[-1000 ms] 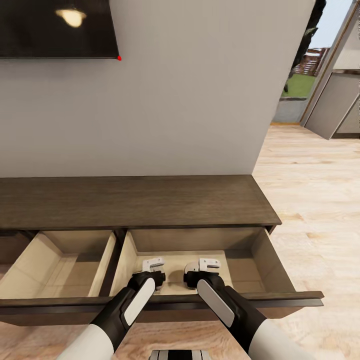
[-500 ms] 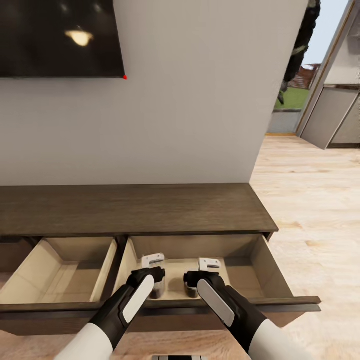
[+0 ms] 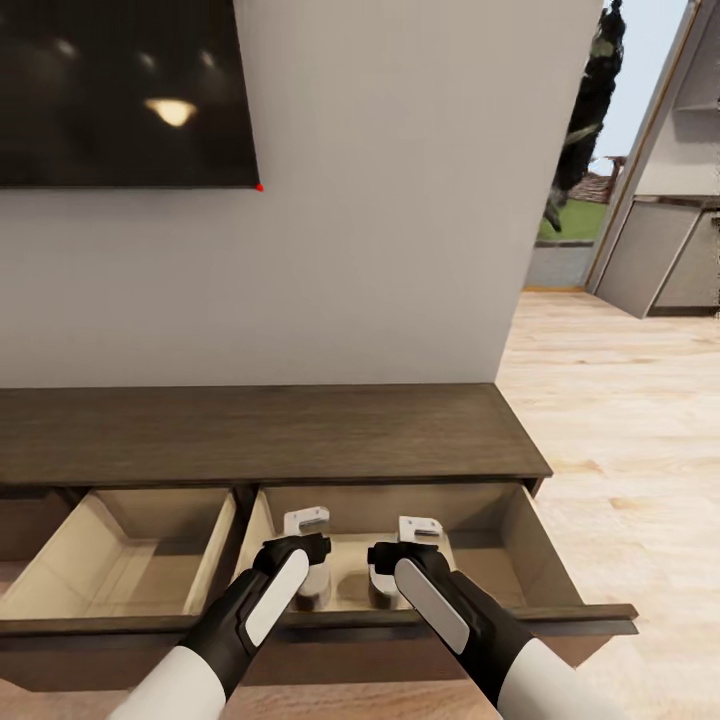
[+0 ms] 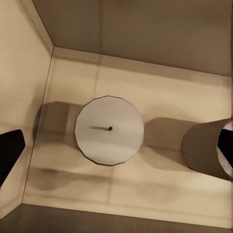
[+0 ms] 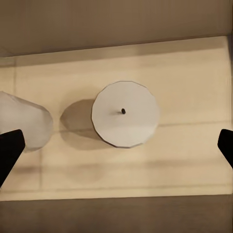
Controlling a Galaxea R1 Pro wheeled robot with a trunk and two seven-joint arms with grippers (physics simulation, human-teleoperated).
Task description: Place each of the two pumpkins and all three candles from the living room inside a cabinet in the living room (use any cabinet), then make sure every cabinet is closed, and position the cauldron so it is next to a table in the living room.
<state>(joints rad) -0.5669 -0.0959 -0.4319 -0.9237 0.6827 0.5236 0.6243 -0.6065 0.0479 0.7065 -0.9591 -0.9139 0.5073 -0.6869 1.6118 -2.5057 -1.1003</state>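
The long dark brown cabinet (image 3: 270, 430) has two drawers pulled out. Two beige-grey candles stand upright side by side on the pale floor of the right drawer (image 3: 540, 545). One candle (image 4: 109, 130) sits under my left gripper (image 4: 118, 148), which is open and above it with fingertips (image 4: 9, 153) wide apart. The other candle (image 5: 125, 114) sits under my open right gripper (image 5: 116, 145). In the head view both grippers (image 3: 305, 560) (image 3: 385, 560) hang over that drawer. The pumpkins, the third candle and the cauldron are out of view.
The left drawer (image 3: 130, 550) is also open, with a bare pale interior. A dark TV screen (image 3: 120, 90) hangs on the wall above the cabinet. Light wood floor (image 3: 620, 450) runs off to the right toward grey cupboards (image 3: 660, 270).
The head camera has tilted up, so the cabinet sits lower in the picture. Both candles now show standing free under the grippers, which have risen slightly off them.
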